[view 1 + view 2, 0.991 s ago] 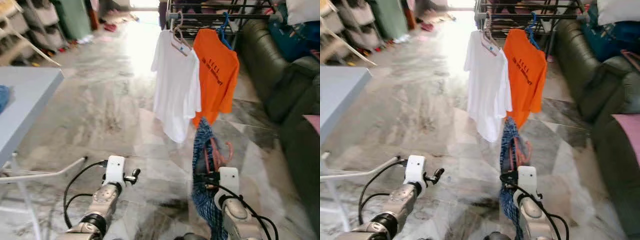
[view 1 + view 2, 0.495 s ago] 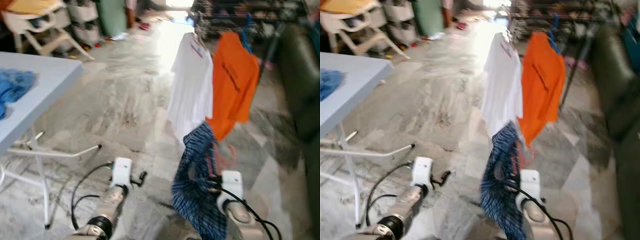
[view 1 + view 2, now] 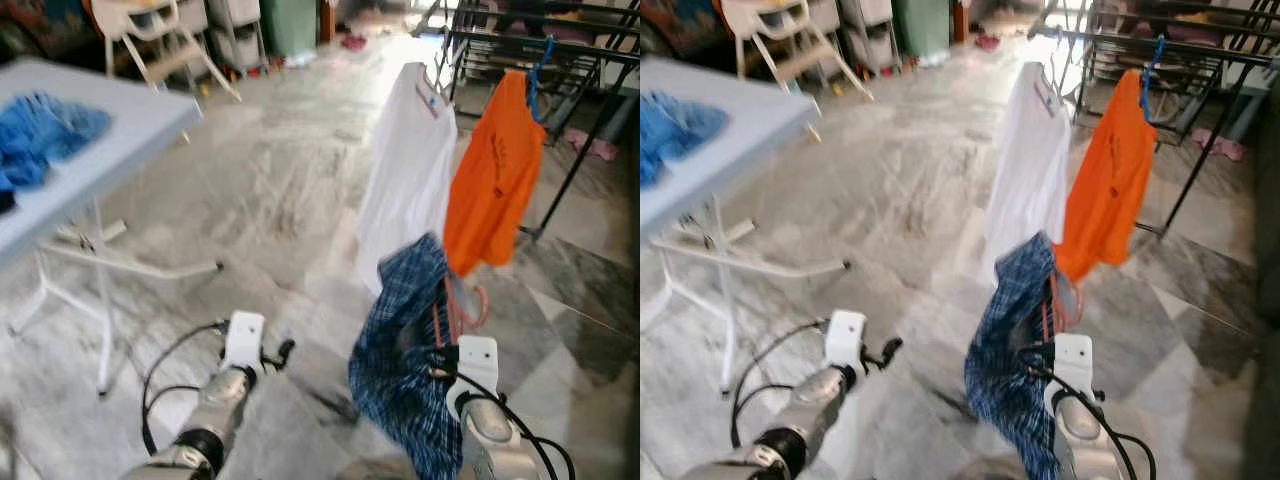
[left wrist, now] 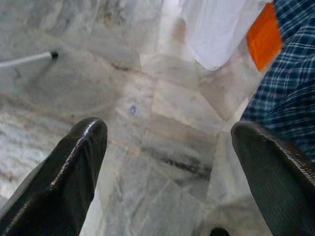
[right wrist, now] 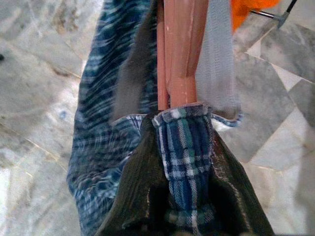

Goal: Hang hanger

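Blue plaid shirt (image 3: 400, 370), salmon hanger (image 5: 181, 54), white shirt (image 3: 408, 180), orange shirt (image 3: 495, 185).

Dark lettering is printed on the hanging orange T-shirt (image 3: 497, 170), but it cannot be read.

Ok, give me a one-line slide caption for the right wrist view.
Right gripper clamped on the collar of a blue plaid shirt on an orange hanger, above marble floor.
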Robot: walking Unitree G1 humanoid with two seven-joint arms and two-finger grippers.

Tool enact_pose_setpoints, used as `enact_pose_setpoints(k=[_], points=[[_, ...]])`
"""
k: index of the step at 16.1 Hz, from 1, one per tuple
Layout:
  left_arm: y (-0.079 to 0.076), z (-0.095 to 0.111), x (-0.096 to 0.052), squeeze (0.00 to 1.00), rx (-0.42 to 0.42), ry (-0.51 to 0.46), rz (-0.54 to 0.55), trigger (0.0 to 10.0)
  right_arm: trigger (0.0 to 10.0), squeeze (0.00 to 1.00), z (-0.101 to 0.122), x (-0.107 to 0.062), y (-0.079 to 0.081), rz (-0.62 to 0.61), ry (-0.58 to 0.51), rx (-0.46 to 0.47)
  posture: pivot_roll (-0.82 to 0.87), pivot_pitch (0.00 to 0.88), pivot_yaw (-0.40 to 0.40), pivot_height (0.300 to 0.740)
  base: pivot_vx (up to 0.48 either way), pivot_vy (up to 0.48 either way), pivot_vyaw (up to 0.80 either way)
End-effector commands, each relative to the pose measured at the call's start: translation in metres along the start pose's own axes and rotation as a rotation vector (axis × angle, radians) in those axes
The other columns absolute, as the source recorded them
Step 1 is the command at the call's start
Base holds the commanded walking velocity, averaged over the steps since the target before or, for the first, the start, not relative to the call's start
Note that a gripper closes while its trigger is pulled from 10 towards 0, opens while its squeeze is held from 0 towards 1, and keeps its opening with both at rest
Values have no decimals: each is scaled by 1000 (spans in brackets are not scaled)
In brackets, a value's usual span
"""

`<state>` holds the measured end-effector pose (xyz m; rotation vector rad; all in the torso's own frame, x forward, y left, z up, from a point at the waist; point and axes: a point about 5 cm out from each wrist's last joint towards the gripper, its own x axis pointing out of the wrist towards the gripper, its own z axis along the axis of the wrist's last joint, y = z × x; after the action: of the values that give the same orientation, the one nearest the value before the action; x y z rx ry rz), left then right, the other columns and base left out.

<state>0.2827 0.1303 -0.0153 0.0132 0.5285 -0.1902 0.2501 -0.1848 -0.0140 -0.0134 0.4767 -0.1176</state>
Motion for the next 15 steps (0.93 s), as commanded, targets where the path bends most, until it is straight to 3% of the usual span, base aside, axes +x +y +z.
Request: enact_pose_setpoints(k=[1, 6, 9, 15], points=[[7, -3, -2, 0, 10, 12, 17, 10000, 10000, 0, 0, -1, 6, 9, -7, 22, -223, 117, 40, 740, 0, 0, 0], [16, -15, -8, 0, -92, 32, -9, 10000, 10000, 0, 6, -6, -3, -51, -60, 60, -226, 130, 34, 740, 0, 0, 0], [16, -18, -10, 0, -105, 31, -36, 10000, 10000, 0, 8, -8, -6, -64, -76, 66, -232, 140, 34, 740, 0, 0, -731], [13, -20, -11, 0, -110, 33, -75, 10000, 10000, 0, 12, -13, -9, -82, -103, 70, -247, 147, 34, 740, 336, 0, -800]])
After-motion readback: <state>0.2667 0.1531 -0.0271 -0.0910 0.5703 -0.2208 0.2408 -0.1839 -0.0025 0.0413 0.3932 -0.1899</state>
